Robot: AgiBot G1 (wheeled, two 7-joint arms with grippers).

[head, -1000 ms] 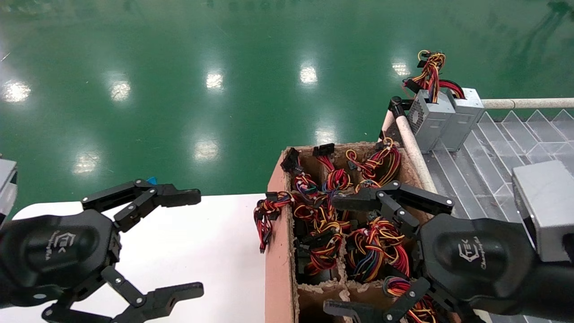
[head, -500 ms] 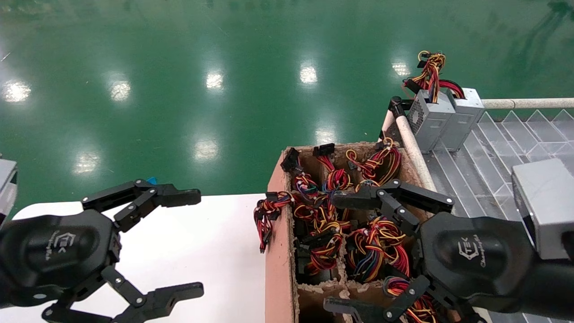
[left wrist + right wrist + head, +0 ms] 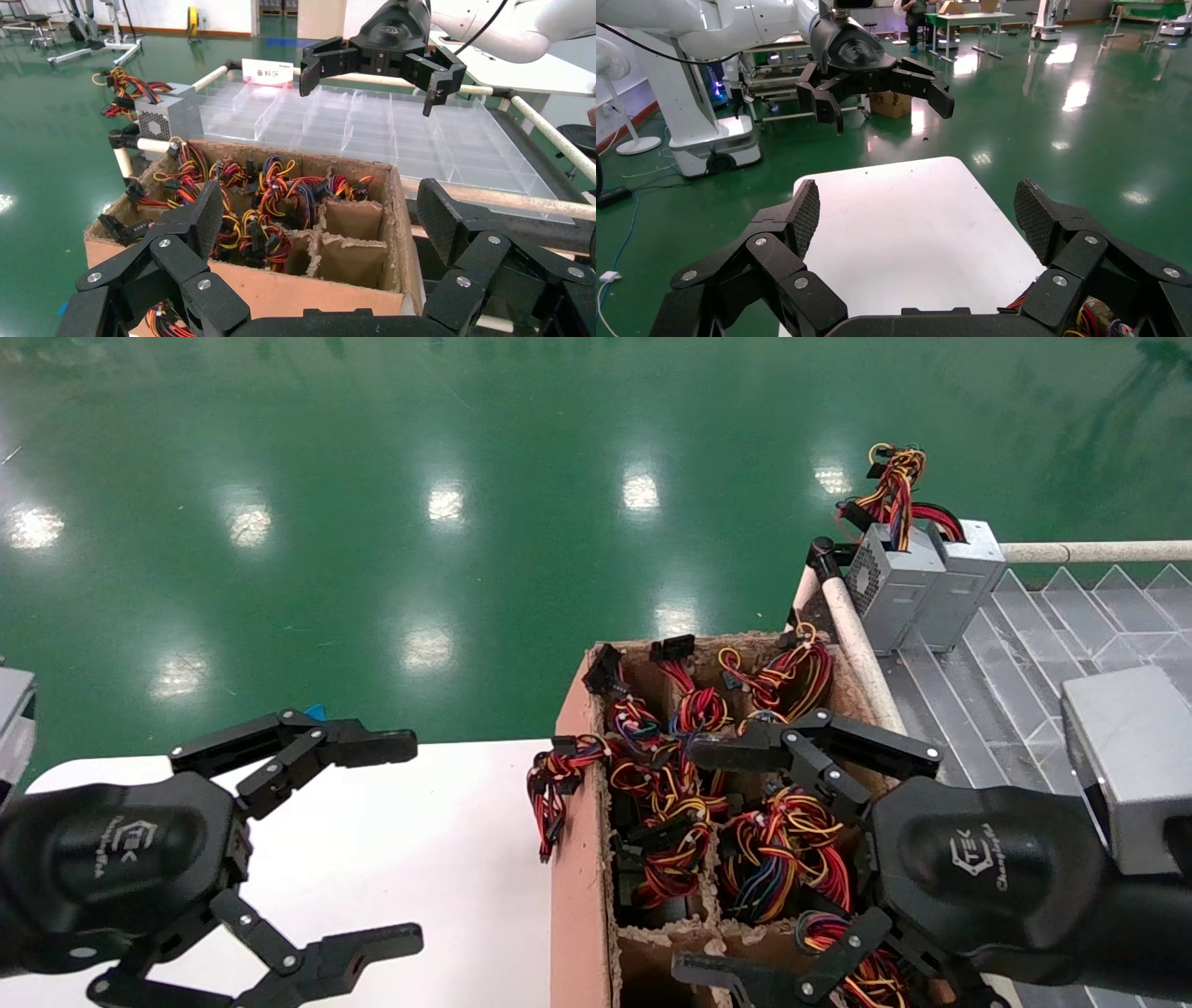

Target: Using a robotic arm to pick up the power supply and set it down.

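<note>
The power supply, a grey box with a fan grille and a yellow-red wire bundle, stands upright at the far corner of the clear tray; it also shows in the left wrist view. My right gripper hovers open over the cardboard box, holding nothing, well short of the power supply. The right wrist view shows only the white table between its fingers. My left gripper hangs open and empty over the white table, left of the box.
The cardboard box has divider cells stuffed with several tangled wire bundles; two near cells look empty. A second grey box with red looped wires stands beside the power supply. A pale tube rail edges the tray. Beyond is green floor.
The right gripper has crept very slightly upward over the box. The left arm and the power supply have not moved.
</note>
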